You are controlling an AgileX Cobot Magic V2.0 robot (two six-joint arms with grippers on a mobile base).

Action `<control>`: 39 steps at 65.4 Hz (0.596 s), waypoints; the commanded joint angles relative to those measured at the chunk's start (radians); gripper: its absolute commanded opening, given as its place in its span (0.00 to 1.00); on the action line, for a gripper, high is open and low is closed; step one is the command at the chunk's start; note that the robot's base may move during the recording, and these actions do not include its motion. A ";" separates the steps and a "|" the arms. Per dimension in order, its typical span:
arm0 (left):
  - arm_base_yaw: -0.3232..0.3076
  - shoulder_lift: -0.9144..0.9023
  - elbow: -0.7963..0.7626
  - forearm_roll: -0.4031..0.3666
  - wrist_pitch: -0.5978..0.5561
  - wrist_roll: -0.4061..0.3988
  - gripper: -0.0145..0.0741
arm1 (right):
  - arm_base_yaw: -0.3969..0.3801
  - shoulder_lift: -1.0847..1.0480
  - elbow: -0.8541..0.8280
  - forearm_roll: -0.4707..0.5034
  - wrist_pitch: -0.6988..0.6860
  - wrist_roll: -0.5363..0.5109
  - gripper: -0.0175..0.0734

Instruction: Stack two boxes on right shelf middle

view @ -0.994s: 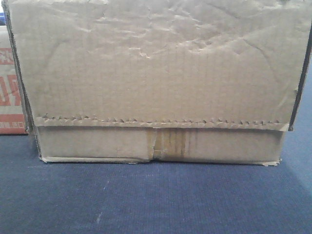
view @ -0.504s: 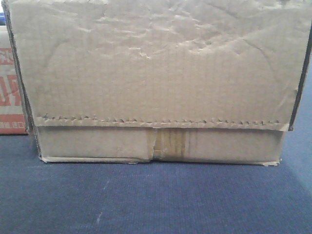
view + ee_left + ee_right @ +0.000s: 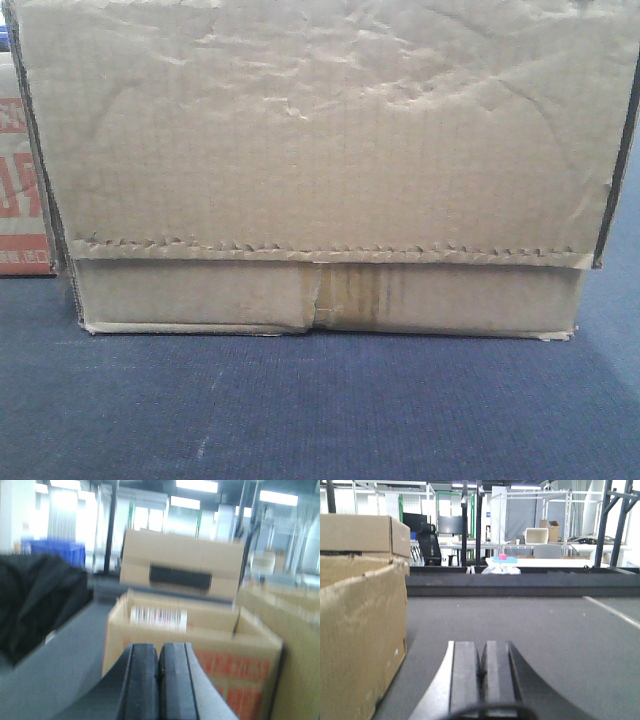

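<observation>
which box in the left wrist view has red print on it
The nearer, open-topped box ahead of the left gripper, with a barcode label on its far wall. The box behind it is plain brown with a dark rectangle on its face.

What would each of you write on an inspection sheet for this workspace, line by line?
Surface: blue-grey textured surface.
Job's things: brown box standing on the surface, face wrinkled, seam taped; shelf not identifiable.
Clutter: red-printed carton left of the box; black bundle.
Jaws: left jaws shut, right jaws shut, both empty.
Cables: nothing seen.
Surroundings: blue bins, office chair, metal frames.
</observation>
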 commanded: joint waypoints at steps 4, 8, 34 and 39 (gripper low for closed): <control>0.003 -0.005 -0.113 -0.004 -0.040 0.001 0.04 | -0.002 -0.002 -0.179 -0.009 0.022 -0.002 0.01; 0.003 -0.005 -0.211 0.022 0.019 0.001 0.04 | -0.002 -0.002 -0.271 -0.009 0.072 -0.002 0.01; 0.003 0.349 -0.809 0.104 0.587 0.001 0.42 | 0.000 0.358 -0.883 -0.009 0.541 -0.002 0.01; 0.003 0.440 -0.861 0.106 0.629 0.001 0.54 | 0.024 0.444 -0.906 -0.013 0.543 -0.002 0.04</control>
